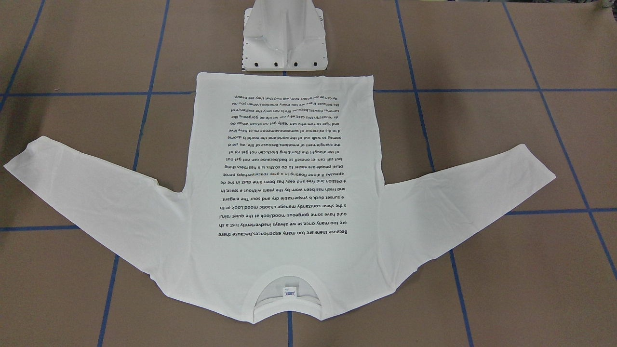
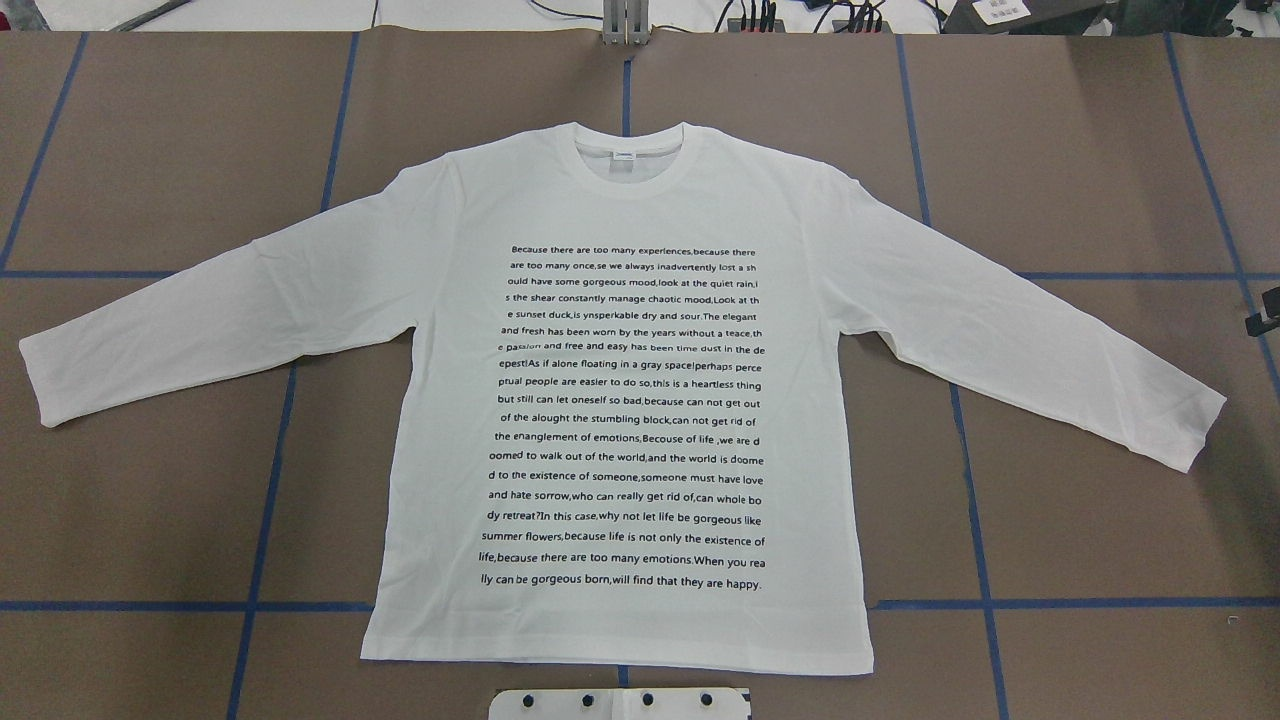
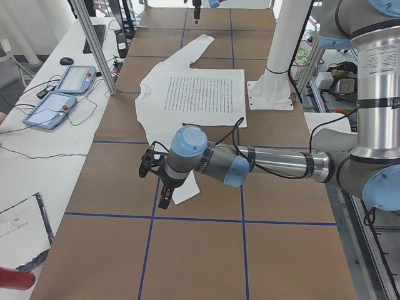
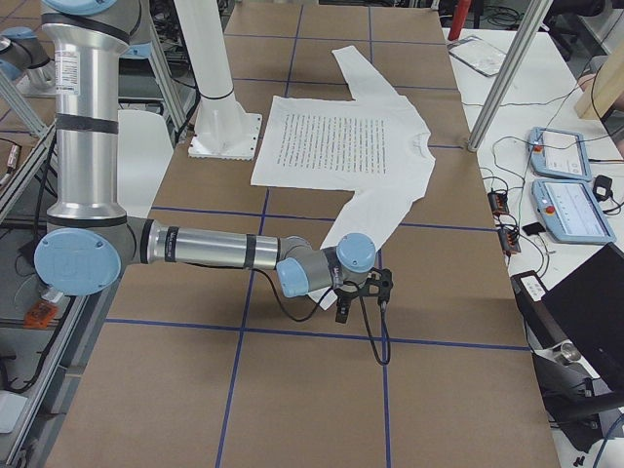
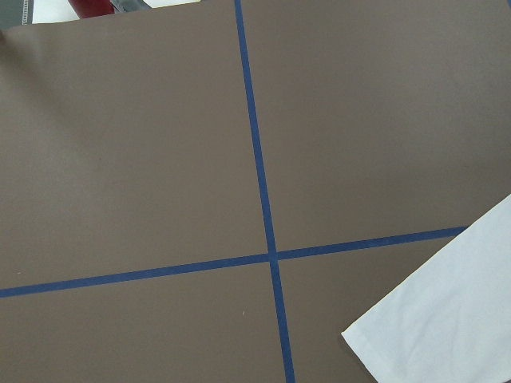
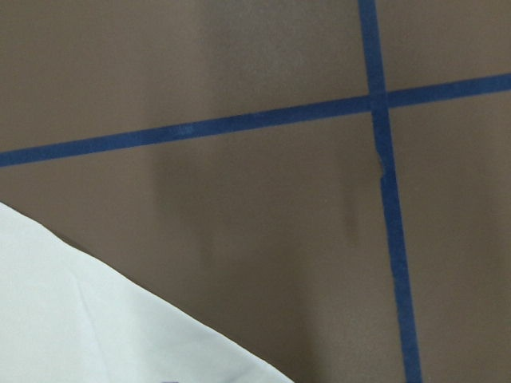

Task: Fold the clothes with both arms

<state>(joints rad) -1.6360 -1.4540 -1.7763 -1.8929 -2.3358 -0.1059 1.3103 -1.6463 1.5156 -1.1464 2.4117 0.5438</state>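
Left fingers [image 3: 164,199] and right fingers [image 4: 341,308], both wide open, flank one flat T-shirt [image 2: 440,420].

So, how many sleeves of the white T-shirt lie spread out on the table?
2. One sleeve lies flat towards the robot's left side of the table, the other sleeve towards its right. Neither is folded over the T-shirt.

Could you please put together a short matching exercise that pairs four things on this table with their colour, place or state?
Things:
1. T-shirt
2. printed text
3. tape lines
4. pedestal base

Descriptions:
a. black
b. blue, crossing the brown table cover
c. spread flat, both sleeves out
d. white, standing just beyond the hem

Pairs: 1-c, 2-a, 3-b, 4-d
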